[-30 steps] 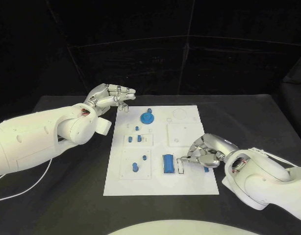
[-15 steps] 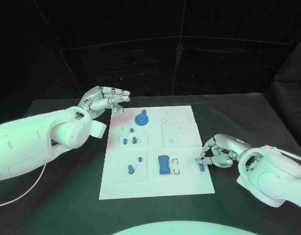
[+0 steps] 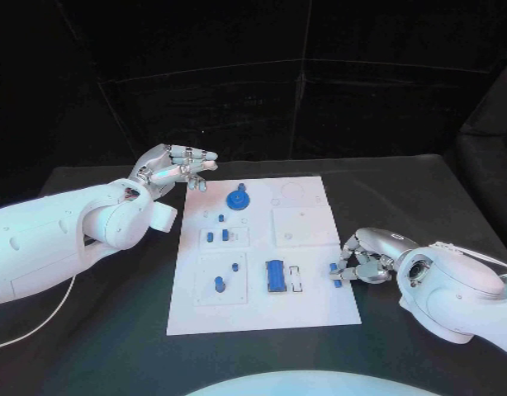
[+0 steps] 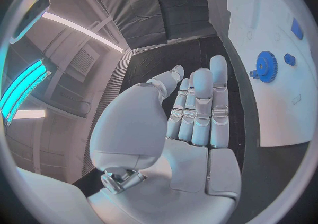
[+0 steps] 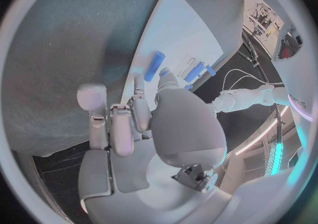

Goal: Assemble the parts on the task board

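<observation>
Lying on the black surface (image 3: 111, 322), the white task board (image 3: 307, 307) carries blue parts: a gear (image 3: 240, 200) at its far end and a long bar (image 3: 277, 275) running lengthwise. The right robot hand (image 3: 364, 262) reaches for a small blue part (image 3: 336, 273) at the board's right edge; the left robot hand (image 3: 177, 169) hovers empty, fingers loosely spread.

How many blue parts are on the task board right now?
9 visible: the gear, one beside it, one below it, a pair, two on the lower-left tile, the long block, one at the right hand. More may be hidden.

White task board (image 3: 307, 307) lies flat, blue parts (image 3: 277, 275) scattered over its recesses.
</observation>
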Motion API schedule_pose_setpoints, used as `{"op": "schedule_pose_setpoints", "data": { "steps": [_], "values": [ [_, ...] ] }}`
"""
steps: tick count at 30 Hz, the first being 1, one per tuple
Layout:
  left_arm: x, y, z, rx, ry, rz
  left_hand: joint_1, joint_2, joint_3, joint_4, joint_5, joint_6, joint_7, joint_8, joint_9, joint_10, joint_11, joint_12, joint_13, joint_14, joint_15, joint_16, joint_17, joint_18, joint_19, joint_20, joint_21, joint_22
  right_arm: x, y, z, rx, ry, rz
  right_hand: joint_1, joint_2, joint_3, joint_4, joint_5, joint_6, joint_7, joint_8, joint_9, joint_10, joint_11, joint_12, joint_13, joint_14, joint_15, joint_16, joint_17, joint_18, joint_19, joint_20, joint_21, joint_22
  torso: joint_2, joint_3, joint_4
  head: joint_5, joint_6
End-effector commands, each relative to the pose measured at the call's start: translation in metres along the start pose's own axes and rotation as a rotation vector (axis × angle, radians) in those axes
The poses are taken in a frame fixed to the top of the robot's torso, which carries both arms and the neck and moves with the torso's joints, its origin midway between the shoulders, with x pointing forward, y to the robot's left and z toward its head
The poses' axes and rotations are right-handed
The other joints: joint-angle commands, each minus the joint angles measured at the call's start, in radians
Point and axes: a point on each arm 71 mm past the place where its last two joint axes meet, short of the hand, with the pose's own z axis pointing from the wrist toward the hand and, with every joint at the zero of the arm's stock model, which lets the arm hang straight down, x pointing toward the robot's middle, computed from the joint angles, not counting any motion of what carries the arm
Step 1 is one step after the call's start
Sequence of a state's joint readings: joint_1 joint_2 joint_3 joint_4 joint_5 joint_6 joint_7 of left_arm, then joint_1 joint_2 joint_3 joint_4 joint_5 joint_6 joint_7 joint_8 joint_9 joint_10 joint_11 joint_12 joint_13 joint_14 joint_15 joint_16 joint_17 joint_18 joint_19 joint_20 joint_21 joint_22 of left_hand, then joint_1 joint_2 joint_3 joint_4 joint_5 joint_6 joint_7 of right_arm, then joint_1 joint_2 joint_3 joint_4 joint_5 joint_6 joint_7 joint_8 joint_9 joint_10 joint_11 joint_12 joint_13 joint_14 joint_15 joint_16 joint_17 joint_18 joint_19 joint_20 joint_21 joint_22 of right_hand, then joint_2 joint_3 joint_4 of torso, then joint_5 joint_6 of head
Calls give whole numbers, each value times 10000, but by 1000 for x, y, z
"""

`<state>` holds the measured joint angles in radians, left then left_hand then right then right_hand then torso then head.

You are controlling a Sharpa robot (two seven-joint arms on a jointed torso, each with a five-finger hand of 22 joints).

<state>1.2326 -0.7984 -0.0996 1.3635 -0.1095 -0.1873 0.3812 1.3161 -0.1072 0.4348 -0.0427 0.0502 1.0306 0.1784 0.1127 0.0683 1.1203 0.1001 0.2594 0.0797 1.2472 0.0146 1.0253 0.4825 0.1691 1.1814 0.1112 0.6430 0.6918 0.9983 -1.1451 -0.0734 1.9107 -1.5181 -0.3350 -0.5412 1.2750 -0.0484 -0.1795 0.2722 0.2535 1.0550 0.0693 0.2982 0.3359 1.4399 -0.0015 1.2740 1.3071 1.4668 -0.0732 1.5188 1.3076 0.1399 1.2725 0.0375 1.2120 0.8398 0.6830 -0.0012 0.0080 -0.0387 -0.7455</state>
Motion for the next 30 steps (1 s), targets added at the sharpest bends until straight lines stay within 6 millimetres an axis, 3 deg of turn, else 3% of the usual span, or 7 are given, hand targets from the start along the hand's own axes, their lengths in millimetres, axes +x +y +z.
{"op": "schedule_pose_setpoints", "data": {
  "steps": [1, 13, 17, 19, 23, 30],
  "values": [
    [1, -1, 0, 48, 85, -67, 32, 82, -73, -9, 3, -36, 1, -25, -7, -98, 6, 57, 11, -80, 0, -59, -9, 138, -22, 38, -50, -10, 2, 1, 1, 88, 275, -573, -35, -20, -80, -11, -19, 90, 0, -4, 17, 58, -53, 38, 11, 796, 23, -2, 1386, -128, 55, 30, 40, 22, 1, -2, 5, -8, -18],
    [1, -1, 0, 12, 122, -80, 31, 83, -86, -11, 3, -36, 2, -20, -6, -103, 7, 70, 11, -85, 2, -60, -18, 137, -20, 39, -59, -16, 8, 10, 7, -34, 520, -1383, 626, 31, -91, -357, 99, 281, -72, 37, 97, 66, -125, 16, 48, 798, -43, 1, 1409, -139, 70, -35, 56, 79, 1, 1, 9, -4, -50],
    [0, -1, 0, 5, 128, -82, 31, 83, -86, -11, 3, -36, 2, -20, -6, -103, 7, 70, 11, -85, 2, -60, -18, 137, -20, 39, -59, -16, 9, 16, 10, -153, 431, -1853, 1085, 129, 12, -642, 157, 302, -95, 18, 117, 57, -151, -17, 47, 797, -65, -3, 1409, -144, 78, -55, 64, 110, -6, -6, 12, 1, -57],
    [0, -1, 0, 2, 126, -81, 31, 83, -86, -11, 3, -36, 2, -20, -6, -103, 7, 70, 11, -85, 2, -60, -18, 137, -20, 39, -59, -16, 10, 19, 11, -217, 403, -2178, 1267, 192, 85, -757, -72, 300, -89, -10, 120, 39, -149, -62, 27, 793, -68, -12, 1394, -144, 67, -63, 50, 95, -10, -9, 18, -8, -72],
    [0, -1, -1, -3, 123, -79, 31, 83, -86, -11, 3, -36, 2, -20, -6, -103, 7, 70, 11, -85, 2, -60, -18, 137, -20, 39, -59, -16, 12, 22, 12, -260, 407, -2519, 1567, 297, 258, -925, -110, 304, -104, -51, 115, 29, -165, -92, 23, 802, -79, 6, 1443, -156, 92, -71, 76, 162, -7, -6, 21, 8, -72],
    [0, 0, -1, -13, 126, -76, 31, 83, -86, -11, 3, -36, 2, -20, -6, -103, 7, 70, 11, -85, 2, -60, -18, 137, -20, 39, -59, -16, 12, 26, 12, -272, 249, -2644, 2047, 505, 770, -1132, 84, 358, -146, -148, 78, 26, -208, -111, 51, 811, -116, 22, 1492, -167, 132, -101, 113, 246, -15, -9, 16, 10, -61]
  ]
}}
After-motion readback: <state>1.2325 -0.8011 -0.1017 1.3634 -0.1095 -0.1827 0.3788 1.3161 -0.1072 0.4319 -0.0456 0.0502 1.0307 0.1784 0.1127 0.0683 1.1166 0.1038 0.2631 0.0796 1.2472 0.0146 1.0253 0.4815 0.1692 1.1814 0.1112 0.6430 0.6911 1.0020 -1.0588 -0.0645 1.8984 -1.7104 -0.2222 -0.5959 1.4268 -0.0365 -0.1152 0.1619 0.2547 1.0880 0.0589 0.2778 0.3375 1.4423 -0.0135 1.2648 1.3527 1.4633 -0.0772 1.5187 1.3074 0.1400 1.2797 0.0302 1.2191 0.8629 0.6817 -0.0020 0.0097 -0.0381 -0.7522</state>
